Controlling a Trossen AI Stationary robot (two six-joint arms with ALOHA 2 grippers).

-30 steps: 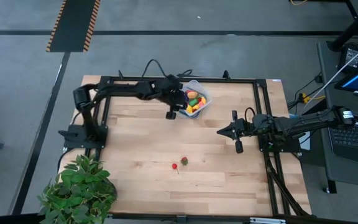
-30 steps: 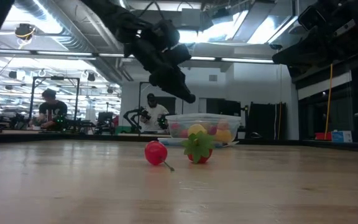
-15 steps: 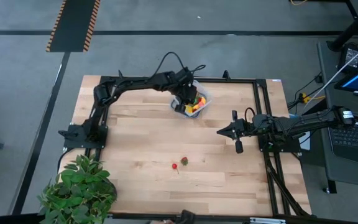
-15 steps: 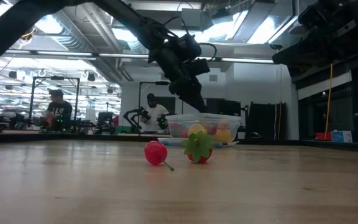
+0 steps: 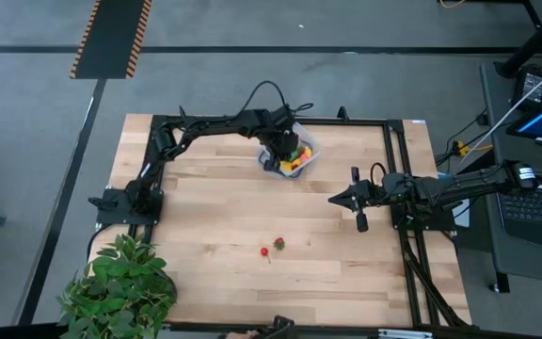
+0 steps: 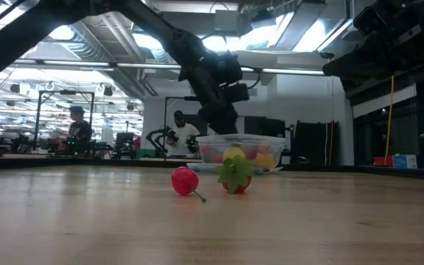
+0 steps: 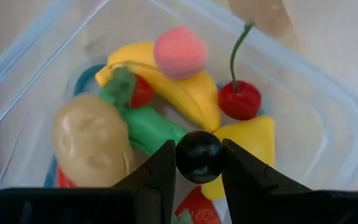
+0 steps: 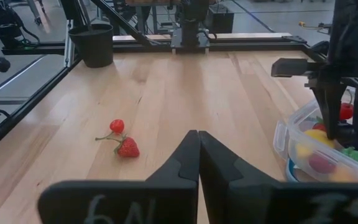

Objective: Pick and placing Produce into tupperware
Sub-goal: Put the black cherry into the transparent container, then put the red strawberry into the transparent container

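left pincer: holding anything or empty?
Holding. In the left wrist view the left pincer is shut on a small black ball, poised over the tupperware.

tupperware [image 5: 290, 154] blocked by left arm [image 5: 216, 126], cherry [image 5: 264, 252] unobstructed

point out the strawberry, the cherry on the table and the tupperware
strawberry [image 5: 278, 243], high view, its red body
cherry [image 6: 185, 180], low view, middle of the fruit
tupperware [image 7: 328, 99], left wrist view, its clear rim
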